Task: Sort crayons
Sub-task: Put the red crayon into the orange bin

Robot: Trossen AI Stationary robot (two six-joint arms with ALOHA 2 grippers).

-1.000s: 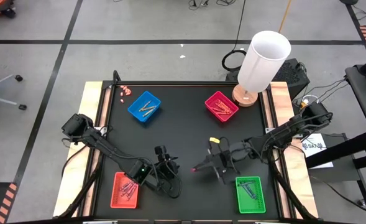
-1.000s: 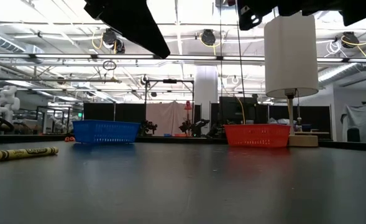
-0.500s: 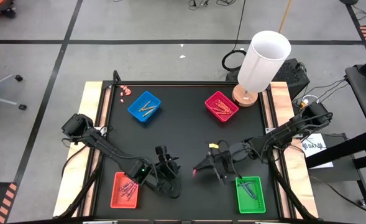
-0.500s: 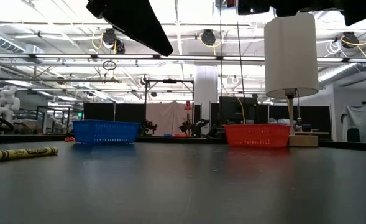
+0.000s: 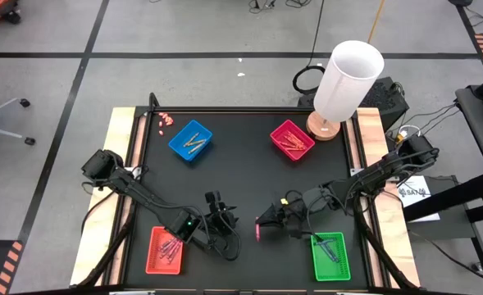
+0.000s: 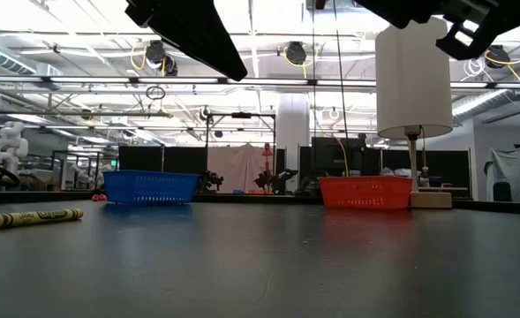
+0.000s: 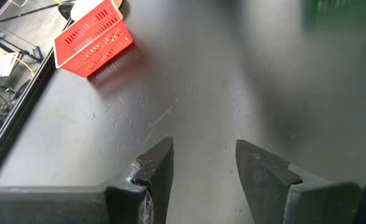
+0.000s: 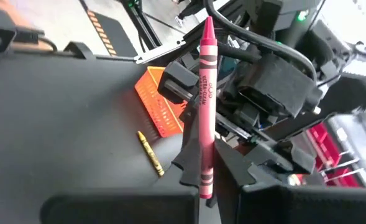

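Note:
My right gripper (image 5: 266,221) hangs above the table's middle, shut on a red crayon (image 8: 205,106). My left gripper (image 5: 225,221) hovers close by on its left, open, with only bare table between its fingers (image 7: 201,152). A yellow crayon (image 8: 150,153) lies flat on the table (image 6: 30,216) between the right gripper and the red tray (image 5: 166,249). Crayons lie in the blue tray (image 5: 191,140), the magenta tray (image 5: 292,139), the red tray and the green tray (image 5: 331,255). My right gripper pinches the red crayon by one end (image 8: 205,180) between its two fingers. The rest of the crayon sticks out past the fingertips toward the table's near edge. The crayon is lifted clear of the table.
A tall white lamp (image 5: 348,82) stands at the far right corner beside the magenta tray. Tiny pink bits (image 5: 166,120) lie at the far left corner. The left arm's gripper body (image 8: 276,87) stands close in front of the held crayon.
My right gripper has rolled about its own pointing line without leaving its place, staying shut on the red crayon. The crayon's free end has swung with it toward the table's near edge.

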